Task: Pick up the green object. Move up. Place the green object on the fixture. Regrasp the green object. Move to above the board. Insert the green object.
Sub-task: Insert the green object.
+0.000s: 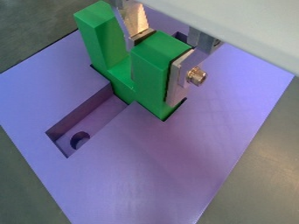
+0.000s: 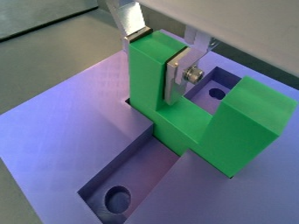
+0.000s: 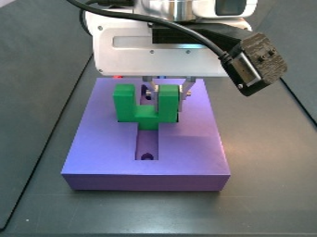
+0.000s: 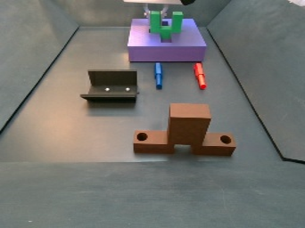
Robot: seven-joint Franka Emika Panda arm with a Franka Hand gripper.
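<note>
The two-finger gripper hangs over the large purple rectangular board, its silver plates pinching one arm of the bright green U-shaped object, which stands upright with its base in the board's cross-shaped slot. The slot's near arm lies open, with a round hole at its end. In a side view, the dark open-topped fixture stands empty, well apart on the grey floor, and a brown upside-down-T-shaped block sits nearer still.
</note>
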